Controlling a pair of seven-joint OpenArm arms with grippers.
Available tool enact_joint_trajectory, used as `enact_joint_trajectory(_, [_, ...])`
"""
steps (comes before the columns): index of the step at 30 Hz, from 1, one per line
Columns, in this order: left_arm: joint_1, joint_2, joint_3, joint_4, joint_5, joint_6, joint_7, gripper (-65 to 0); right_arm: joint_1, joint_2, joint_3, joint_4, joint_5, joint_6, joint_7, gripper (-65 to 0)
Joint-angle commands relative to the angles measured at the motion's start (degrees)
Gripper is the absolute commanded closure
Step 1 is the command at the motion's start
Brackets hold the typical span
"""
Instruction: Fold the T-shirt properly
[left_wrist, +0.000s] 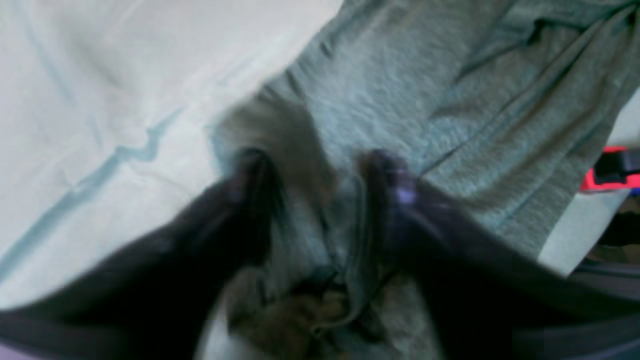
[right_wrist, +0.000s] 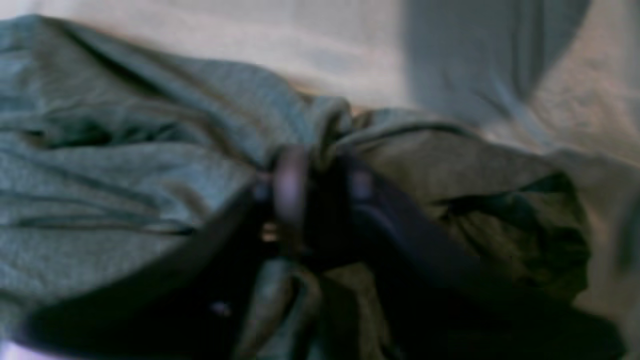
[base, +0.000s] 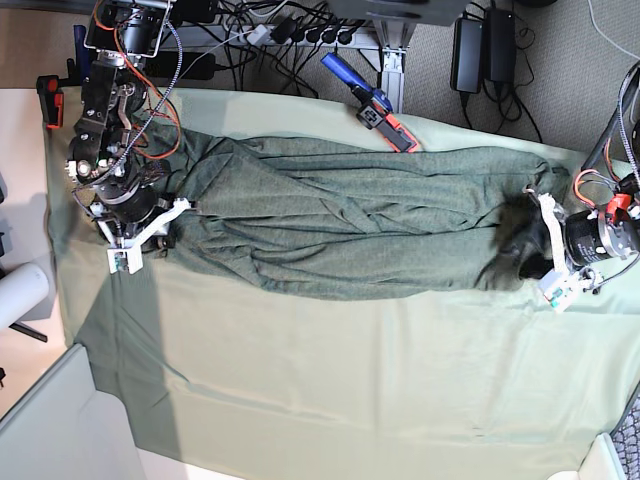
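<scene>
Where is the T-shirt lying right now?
In the base view the T-shirt lies stretched across the far half of the pale green tablecloth, between the right gripper and the left gripper.

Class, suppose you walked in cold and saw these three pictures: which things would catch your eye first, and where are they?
First, the big dark grey-green knit T-shirt, rumpled and stretched across the far half of the pale mint-green tablecloth. Next, the two hands at its ends: the right hand at the base view's left edge of the shirt, the left hand at its right edge, each with cloth bunched between its fingers.
</scene>
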Motion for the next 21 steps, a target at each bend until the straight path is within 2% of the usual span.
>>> enact_joint_trajectory(1, [-0.8, -0.9, -0.4, 1.0, -0.9, -0.5, -0.8, -38.3, 0.9, 0.9, 0.4, 0.9, 0.5, 0.3, 0.9, -22.3])
enact_joint_trajectory(3, [-1.0, -0.9, -0.5, 1.0, -0.9, -0.5, -0.8, -38.3, 0.9, 1.0, 0.4, 0.9, 0.4, 0.4, 0.9, -25.0])
enact_joint_trajectory(14, [-6.8, -0.8, -4.1, 1.0, -0.8, -0.5, -1.6, -38.3, 0.9, 0.9, 0.4, 0.9, 0.5, 0.3, 0.9, -24.9])
enact_joint_trajectory(17, [-6.8, -0.8, -4.1, 0.9, -0.8, -0.5, -3.4, -38.3, 0.9, 0.9, 0.4, 0.9, 0.6, 0.2, 0.9, -24.9])
enact_joint_trajectory(21, [-6.8, -0.6, -4.1, 0.0, -0.7, -0.5, -4.5, -38.3, 1.4, 0.9, 0.4, 0.9, 5.9, 0.3, 1.1, -24.9])
